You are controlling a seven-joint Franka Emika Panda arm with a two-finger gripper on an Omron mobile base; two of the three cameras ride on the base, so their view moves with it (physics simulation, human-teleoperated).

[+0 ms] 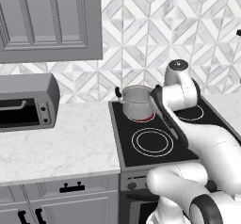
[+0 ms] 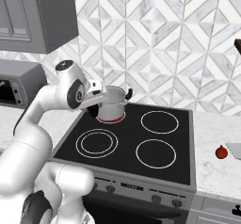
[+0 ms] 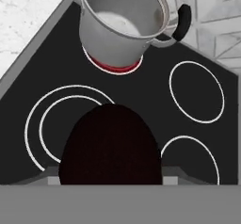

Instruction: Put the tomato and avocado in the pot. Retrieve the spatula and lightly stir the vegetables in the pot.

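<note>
Where the left base view looks over the stove [image 1: 155, 138], pot [image 1: 137, 103]: shiny steel, black side handle, on the glowing red rear-left burner, beside the arm's wrist. Right base view: tomato [image 2: 221, 152] on the counter right of the stove, well apart. Hand view: gripper [image 3: 110, 145] clenched around a dark rounded object, probably the avocado; pot ahead.

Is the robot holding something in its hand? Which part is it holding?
It seems to hold the dark, rounded avocado in its gripper, above the stove. The avocado hides the spot where it is gripped, so that cannot be told.
</note>
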